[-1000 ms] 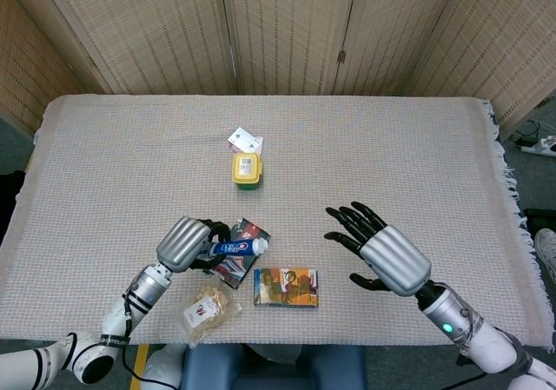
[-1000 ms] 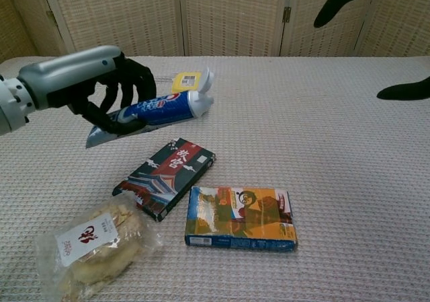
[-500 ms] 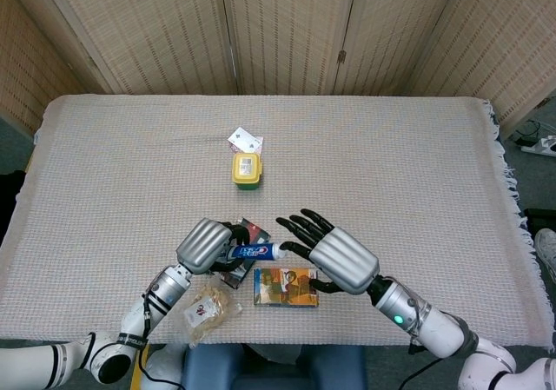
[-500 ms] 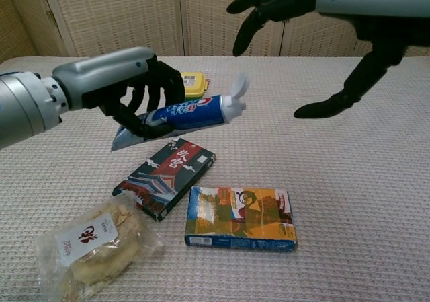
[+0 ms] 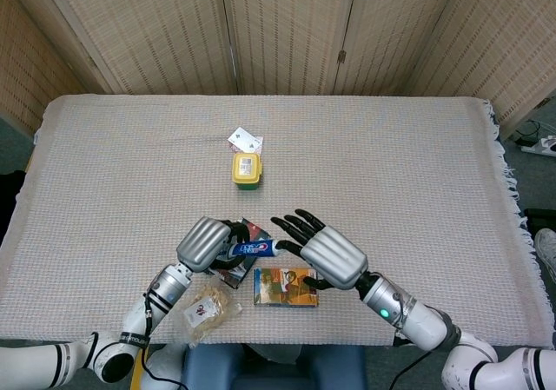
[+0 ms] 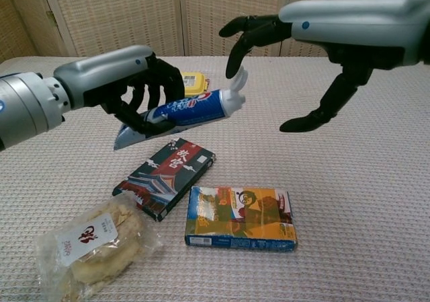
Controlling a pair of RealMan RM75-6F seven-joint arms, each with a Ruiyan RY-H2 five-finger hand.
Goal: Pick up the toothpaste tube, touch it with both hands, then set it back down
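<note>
My left hand (image 6: 127,80) grips the light, squashy toothpaste tube (image 6: 181,111) mid-body; my right hand (image 6: 282,33), fingers spread, seemingly brushes its stiff cap.

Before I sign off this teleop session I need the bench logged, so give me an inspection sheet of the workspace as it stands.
Surface: table under a pale woven cloth, fringe along its right edge.
Job's things: toothpaste tube lifted off the cloth, cap toward the right hand.
Clutter: dark box and orange box below the tube; snack bag near the front edge; yellow container and a playing card farther back.
Hands: left hand grips the tube's flat end; right hand spread, fingertips by the cap, contact unclear.
Cables: cord and power strip on the floor at right.
Surroundings: folding woven screens behind the table.
</note>
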